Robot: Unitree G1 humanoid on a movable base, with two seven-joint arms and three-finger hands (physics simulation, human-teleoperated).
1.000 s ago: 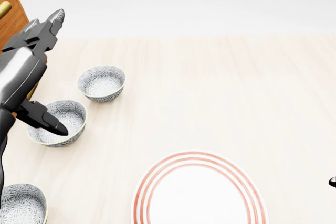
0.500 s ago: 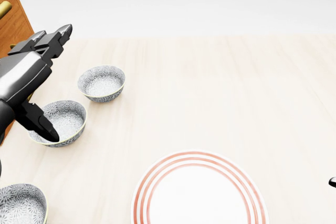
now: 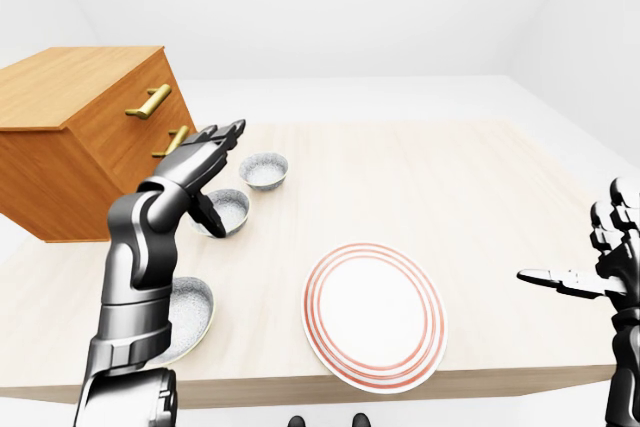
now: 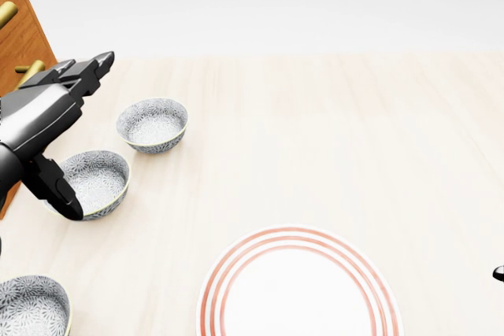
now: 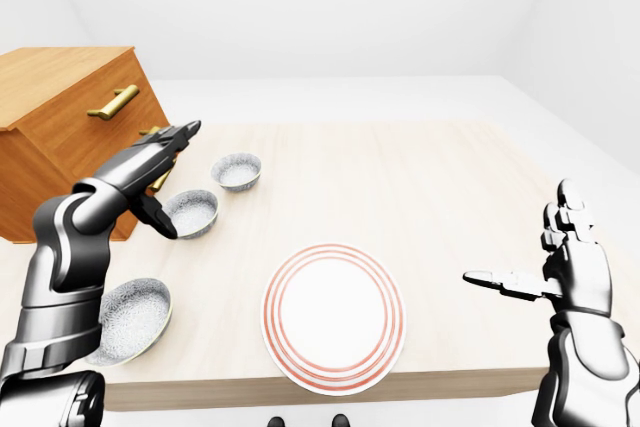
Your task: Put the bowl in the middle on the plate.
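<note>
A white round plate with red rings lies near the bottom edge of the head view on the pale wooden tabletop, and everything is placed from it. Three grey-patterned ceramic bowls stand in a line well to the plate's left. The middle bowl, the one to move, sits up and left of the plate, upright and empty. The farther bowl is higher, and the nearer bowl is level with the plate at the view's corner. The dark metal left hand hangs further left of the plate than the middle bowl. Its fingers are spread wide, and its thumb reaches down across the bowl's left rim and closes on nothing; I cannot tell whether the thumb touches. The right hand is held spread and idle, well to the plate's right. The step in hand appears to be the grasp. To do it well, the hand should lower until thumb and fingers straddle the rim wall, then pinch firmly. It should lift straight up so neither neighbouring bowl is nudged, then carry the bowl rightward and set it inside the innermost red ring.
</note>
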